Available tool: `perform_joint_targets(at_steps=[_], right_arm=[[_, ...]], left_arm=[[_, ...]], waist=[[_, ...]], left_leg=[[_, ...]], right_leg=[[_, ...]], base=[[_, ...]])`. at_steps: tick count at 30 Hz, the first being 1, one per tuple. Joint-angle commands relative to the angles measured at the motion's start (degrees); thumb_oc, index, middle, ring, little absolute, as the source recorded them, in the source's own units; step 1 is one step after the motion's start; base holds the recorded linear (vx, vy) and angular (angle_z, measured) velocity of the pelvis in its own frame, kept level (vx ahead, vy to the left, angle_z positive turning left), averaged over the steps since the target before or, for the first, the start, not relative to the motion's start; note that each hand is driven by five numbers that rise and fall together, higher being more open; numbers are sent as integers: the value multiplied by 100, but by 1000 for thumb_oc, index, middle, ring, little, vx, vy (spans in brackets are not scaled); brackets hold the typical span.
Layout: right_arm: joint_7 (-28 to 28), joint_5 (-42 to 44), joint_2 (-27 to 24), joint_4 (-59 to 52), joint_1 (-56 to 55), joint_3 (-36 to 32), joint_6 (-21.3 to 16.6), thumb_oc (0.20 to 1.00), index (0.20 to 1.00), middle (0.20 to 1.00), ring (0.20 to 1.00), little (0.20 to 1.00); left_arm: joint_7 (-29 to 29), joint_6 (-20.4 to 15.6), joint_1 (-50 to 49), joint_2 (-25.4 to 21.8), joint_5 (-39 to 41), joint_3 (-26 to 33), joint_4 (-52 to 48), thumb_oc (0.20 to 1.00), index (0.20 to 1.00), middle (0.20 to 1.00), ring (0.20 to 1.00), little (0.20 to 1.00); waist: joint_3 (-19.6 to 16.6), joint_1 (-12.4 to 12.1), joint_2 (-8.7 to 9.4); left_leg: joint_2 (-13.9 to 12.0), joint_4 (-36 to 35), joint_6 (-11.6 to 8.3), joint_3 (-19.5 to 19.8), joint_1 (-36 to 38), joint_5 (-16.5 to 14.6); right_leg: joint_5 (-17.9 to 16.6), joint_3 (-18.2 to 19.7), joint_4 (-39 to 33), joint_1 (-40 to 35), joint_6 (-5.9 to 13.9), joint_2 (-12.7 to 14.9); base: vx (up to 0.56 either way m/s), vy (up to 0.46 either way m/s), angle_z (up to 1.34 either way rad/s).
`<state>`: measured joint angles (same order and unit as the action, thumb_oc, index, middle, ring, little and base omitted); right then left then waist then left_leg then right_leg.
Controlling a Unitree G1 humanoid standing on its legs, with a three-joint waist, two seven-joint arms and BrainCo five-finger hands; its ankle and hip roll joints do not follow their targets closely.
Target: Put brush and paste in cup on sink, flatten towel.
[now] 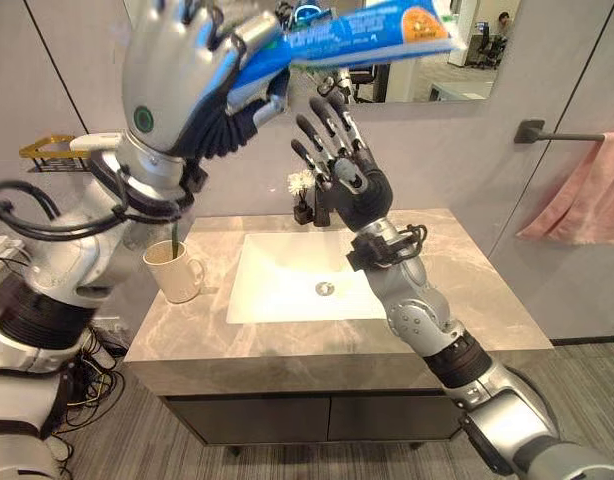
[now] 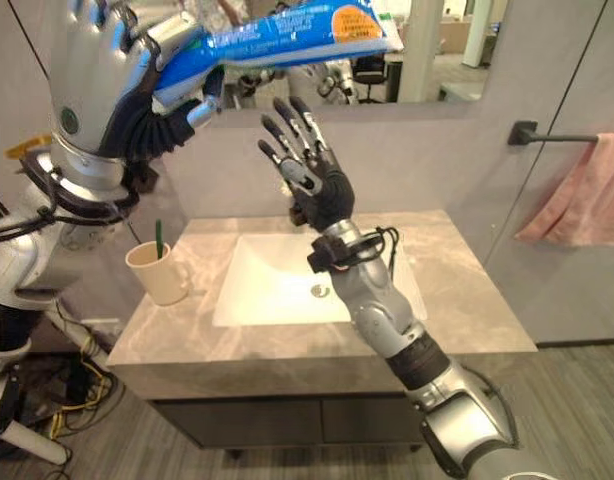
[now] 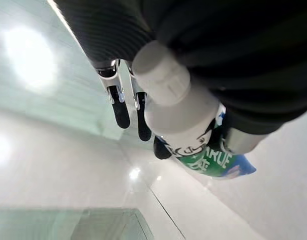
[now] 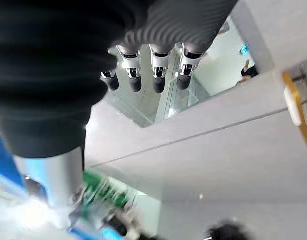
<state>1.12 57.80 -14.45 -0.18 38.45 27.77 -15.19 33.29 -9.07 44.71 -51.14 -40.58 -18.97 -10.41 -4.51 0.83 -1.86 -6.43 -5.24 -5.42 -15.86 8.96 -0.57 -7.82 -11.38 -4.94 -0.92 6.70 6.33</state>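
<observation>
My left hand is raised high in front of the mirror and shut on a blue toothpaste tube, which sticks out to the right. In the left wrist view the tube's white cap lies against the palm. My right hand is held up over the sink, just below the tube, open with straight spread fingers and holding nothing. A cream cup stands on the counter left of the basin with a green toothbrush upright in it. A pink towel hangs bunched on a wall rail at the right.
The stone counter has bare room to the right of the basin. A small dark holder with white flowers stands at the back edge. A gold wire rack is on the wall at the left. The dark towel rail juts from the right wall.
</observation>
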Motion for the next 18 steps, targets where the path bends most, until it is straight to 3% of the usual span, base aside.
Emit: perform_joint_targets(at_steps=[1,11,18], right_arm=[[19,80,-38,62,586,-136,-447,1000,1000,1000,1000,1000],[316,-247,192,-210,977,-350,-859,1000,1000,1000,1000,1000],[477,-164,799,-330,1045,-605,-1251,1000,1000,1000,1000,1000]], left_arm=[[218,2,294,-354,545,232,-29,200,200,200,200,200],[197,-274,-535,-168,723,586,-432,200,200,200,200,200],[239,-331,-853,117,692,563,-471,200,200,200,200,200]], waist=[[-163,8,348],[-92,-65,397],[-112,-150,400]], left_leg=[[-5,24,-24,91,-54,71],[-3,24,19,63,24,22],[-29,24,32,97,-23,30]], right_leg=[[13,116,-6,-393,489,628],[79,134,-1,-435,467,604],[82,114,-6,-386,443,573]], base=[[37,-3,3],[25,1,0],[0,0,0]])
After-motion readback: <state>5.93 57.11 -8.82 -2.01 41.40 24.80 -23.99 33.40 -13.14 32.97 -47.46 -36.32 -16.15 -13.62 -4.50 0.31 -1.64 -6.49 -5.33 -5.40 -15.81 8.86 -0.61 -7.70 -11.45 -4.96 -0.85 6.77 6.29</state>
